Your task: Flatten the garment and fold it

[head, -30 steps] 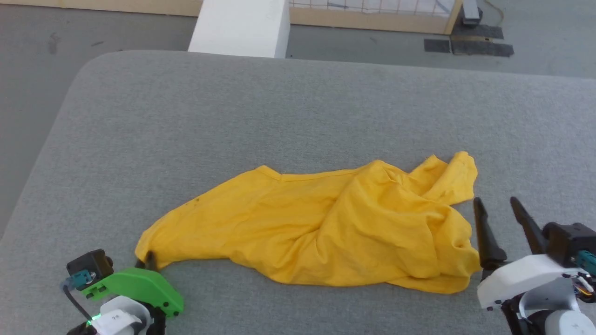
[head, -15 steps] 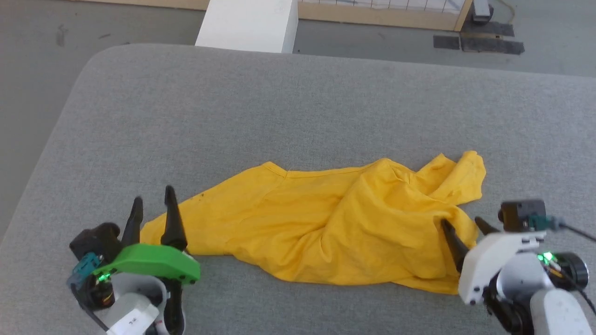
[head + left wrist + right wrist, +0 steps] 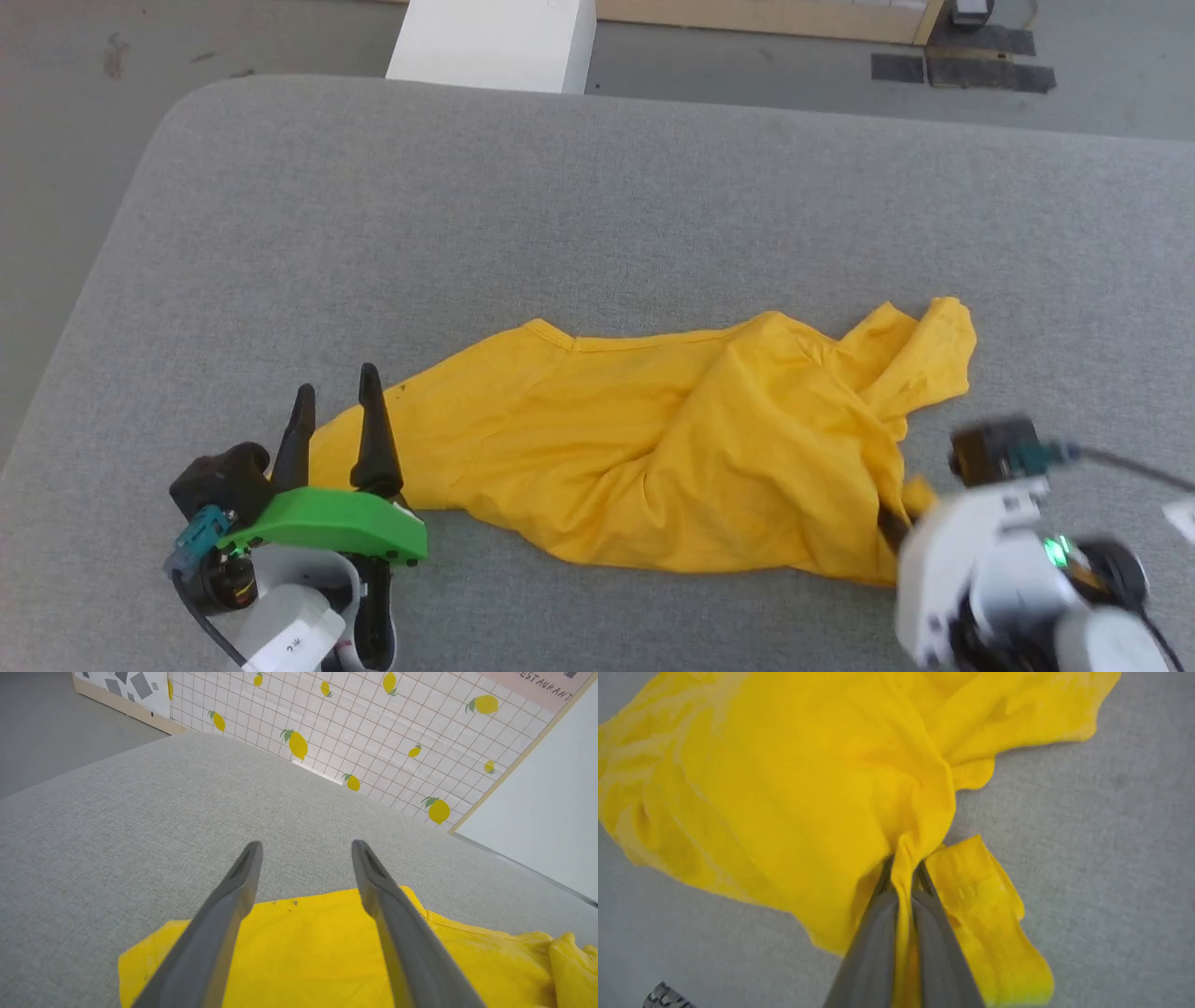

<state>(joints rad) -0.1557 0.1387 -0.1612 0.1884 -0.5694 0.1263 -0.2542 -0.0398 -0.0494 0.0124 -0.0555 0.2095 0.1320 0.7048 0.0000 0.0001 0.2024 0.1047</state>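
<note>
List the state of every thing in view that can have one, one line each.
garment, crumpled and bunched, neither flattened nor folded, its right end gathered into a pinch
left tool, open, fingers spread over the garment's left end, gripping nothing
right tool, shut on a gathered fold of the garment
</note>
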